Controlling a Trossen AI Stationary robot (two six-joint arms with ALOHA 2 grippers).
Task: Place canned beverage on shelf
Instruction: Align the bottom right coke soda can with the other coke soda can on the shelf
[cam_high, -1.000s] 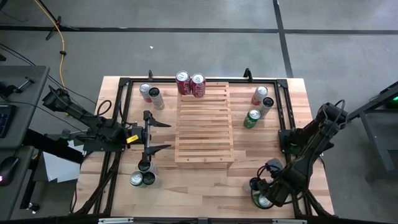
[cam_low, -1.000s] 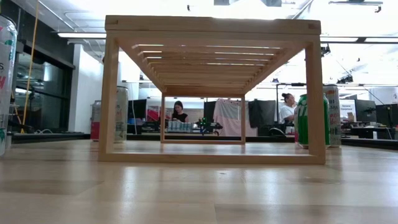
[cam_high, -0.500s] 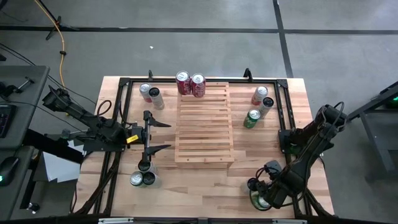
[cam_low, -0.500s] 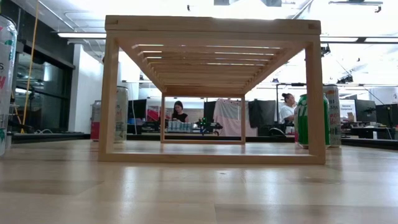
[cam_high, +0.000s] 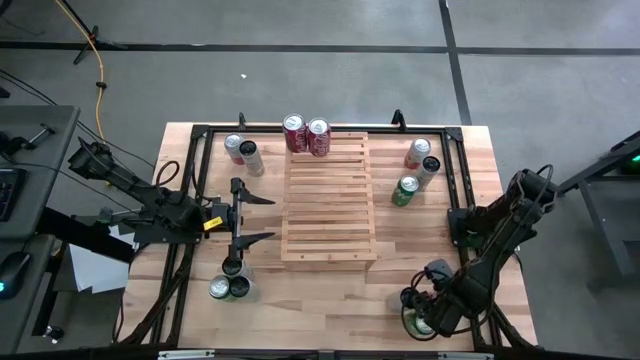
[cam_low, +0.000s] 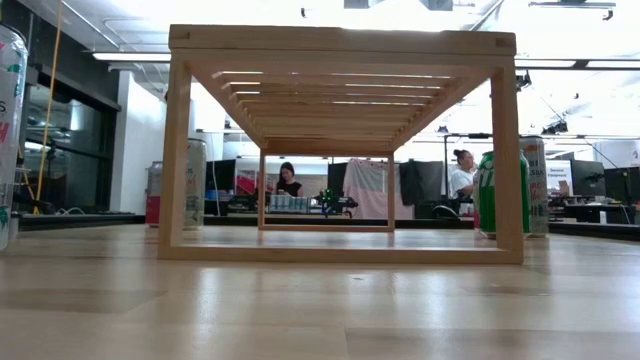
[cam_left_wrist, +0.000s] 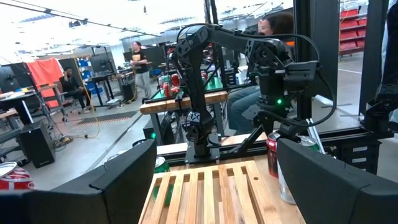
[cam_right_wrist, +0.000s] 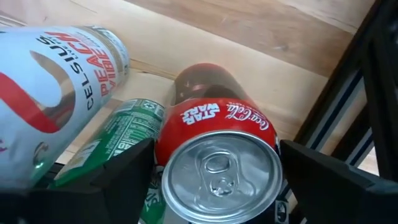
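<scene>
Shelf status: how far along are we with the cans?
Done: two red cans stand at the far end of the slatted light-wood shelf. In hand: the right gripper brackets a red Coca-Cola can at the table's near right corner, not lifted. Left: the green can and the other cans on the table; the left gripper waits open beside the shelf.

Red cola can (cam_right_wrist: 214, 140), green can (cam_right_wrist: 118, 140), light-wood shelf (cam_high: 330, 200).
</scene>
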